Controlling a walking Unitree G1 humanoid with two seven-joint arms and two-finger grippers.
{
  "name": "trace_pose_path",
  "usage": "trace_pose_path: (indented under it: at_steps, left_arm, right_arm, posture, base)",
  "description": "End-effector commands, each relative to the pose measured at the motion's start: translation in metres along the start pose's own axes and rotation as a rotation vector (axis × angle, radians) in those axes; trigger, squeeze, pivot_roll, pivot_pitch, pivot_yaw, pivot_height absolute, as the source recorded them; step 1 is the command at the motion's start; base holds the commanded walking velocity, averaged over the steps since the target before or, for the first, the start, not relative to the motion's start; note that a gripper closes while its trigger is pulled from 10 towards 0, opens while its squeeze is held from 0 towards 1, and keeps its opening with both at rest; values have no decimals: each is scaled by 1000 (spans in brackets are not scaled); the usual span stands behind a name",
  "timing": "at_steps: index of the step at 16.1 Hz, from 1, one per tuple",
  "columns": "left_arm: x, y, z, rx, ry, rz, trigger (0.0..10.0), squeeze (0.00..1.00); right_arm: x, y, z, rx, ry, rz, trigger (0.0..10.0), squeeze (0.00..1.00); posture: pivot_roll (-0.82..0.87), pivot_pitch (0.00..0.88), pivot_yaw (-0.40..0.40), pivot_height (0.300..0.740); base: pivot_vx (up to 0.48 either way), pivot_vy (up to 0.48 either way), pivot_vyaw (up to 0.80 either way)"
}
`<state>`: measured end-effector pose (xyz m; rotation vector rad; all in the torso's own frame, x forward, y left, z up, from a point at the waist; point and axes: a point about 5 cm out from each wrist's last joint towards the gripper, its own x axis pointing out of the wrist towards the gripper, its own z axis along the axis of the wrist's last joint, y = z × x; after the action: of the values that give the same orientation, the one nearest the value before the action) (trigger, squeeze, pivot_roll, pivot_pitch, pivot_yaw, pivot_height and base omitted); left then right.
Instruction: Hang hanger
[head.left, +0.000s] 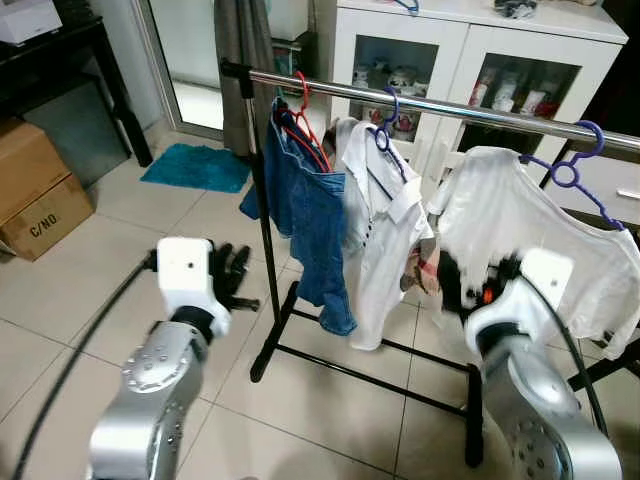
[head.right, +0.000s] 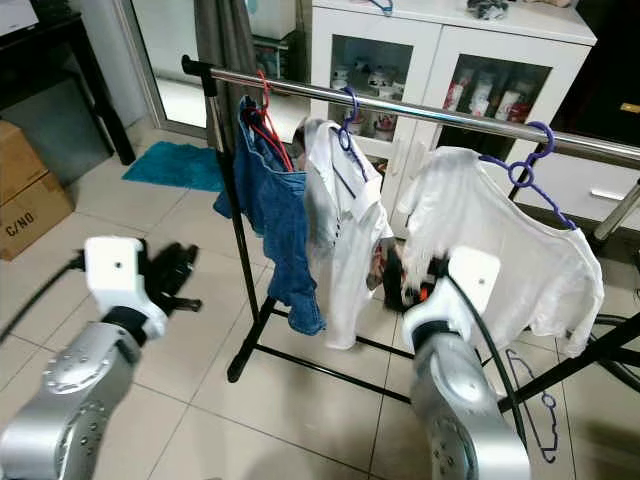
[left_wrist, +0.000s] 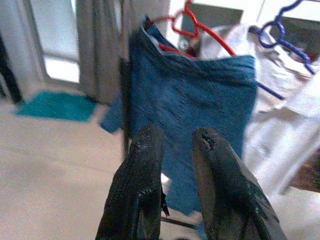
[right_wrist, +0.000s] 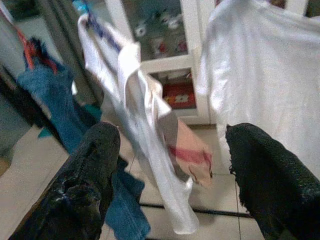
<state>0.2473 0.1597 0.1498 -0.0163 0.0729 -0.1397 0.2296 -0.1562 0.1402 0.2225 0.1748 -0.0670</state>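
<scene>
The right gripper (right_wrist: 170, 150) is spread wide and holds nothing, raised in front of the white T-shirt (head.left: 520, 225), whose purple hanger (head.left: 580, 165) is hooked on the chrome rail (head.left: 440, 105). The left gripper (left_wrist: 175, 150) has its fingers close together with a narrow gap, empty, held out low to the left of the rack post (head.left: 262, 230) and pointing at the blue denim garment (head.left: 305, 215). Open tiled floor (head.left: 120, 250) lies to the left; a white shirt (head.left: 385, 225) hangs between denim and T-shirt.

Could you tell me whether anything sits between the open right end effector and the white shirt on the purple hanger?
Nothing visible does. The right end effector faces the white shirt on its purple hanger with open air between; the collared shirt hangs beside.
</scene>
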Motion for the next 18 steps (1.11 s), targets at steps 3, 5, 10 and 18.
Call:
trace_pose_path:
  at_steps: [3,5,10,18]
  left_arm:
    - [-11,0,1,119,7,-21,10000,0]
    - [-12,-4,1,118,11,-64,10000,0]
    - [9,-13,15,170,-18,-150,10000,0]
    - [8,-8,16,82,-13,-77,10000,1000]
  right_arm:
    - [1,18,5,-82,-43,195,10000,0]
    - [7,29,11,-142,-99,225,10000,0]
    - [20,25,27,32,-146,171,10000,0]
    - [23,30,29,19,-191,245,10000,0]
  posture:
    - [63,0,-4,740]
    - [67,0,-1,740]
    - [44,0,13,740]
    - [70,0,-23,740]
  base:
    - [0,0,267]
    - [133,0,800]
    - [266,0,0]
    - [305,0,0]
